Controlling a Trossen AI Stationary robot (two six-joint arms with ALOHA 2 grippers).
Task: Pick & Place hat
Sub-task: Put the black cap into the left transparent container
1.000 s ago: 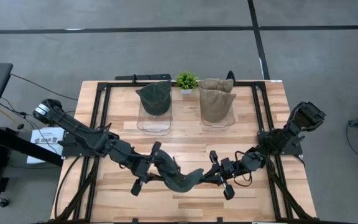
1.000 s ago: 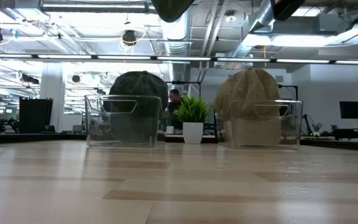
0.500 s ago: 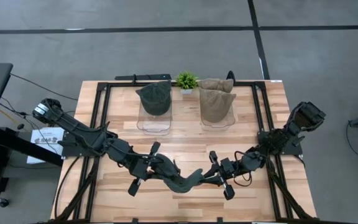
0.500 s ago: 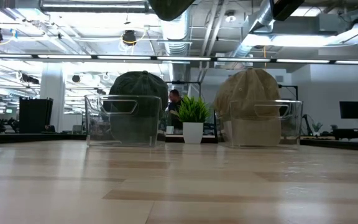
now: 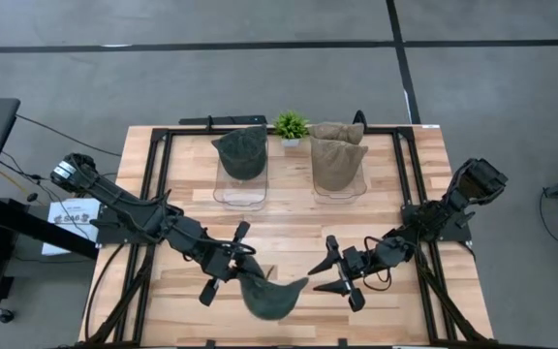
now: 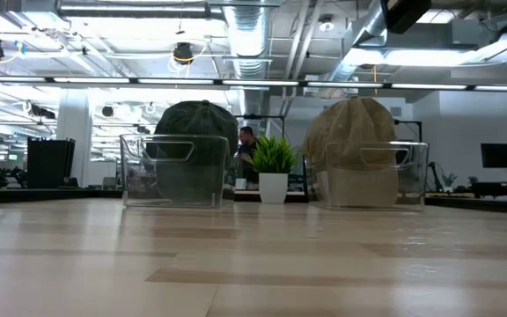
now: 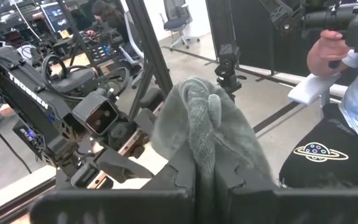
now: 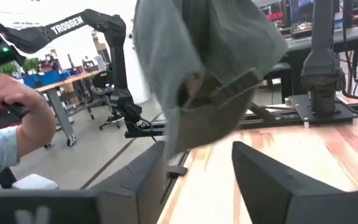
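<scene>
Possession of the limp grey-green fabric hat (image 5: 269,297) is noted with the left gripper (image 5: 229,267) alone: in the left wrist view its fingers are seen pressed together on a bunched fold of the cloth (image 7: 207,143). The hat is hung below that gripper, over the front edge of the wooden slatted table (image 5: 289,218), slightly left of that edge's middle, and is judged to be clear of the table surface.

The right gripper (image 5: 325,273) is found just beside the hat, on the side toward the table's right edge, with its fingers spread wide and nothing between them. In the right wrist view the hat (image 8: 204,62) is seen close ahead of the gap, apart from both fingers.

Relation for the coming move: the hat lies from the left gripper toward the front edge, while the two clear plastic bins stand at the back edge. The left-hand bin (image 5: 240,184) already carries a dark green cap (image 5: 240,153); the right-hand bin (image 5: 338,182) carries a tan cap (image 5: 337,160); a small potted green plant (image 5: 291,126) stands between them. The left arm is nearer the green-cap bin.

Appearance of the hat: soft, crumpled, folded on itself, brim not clearly made out; easy sagging and swinging is expected.
</scene>
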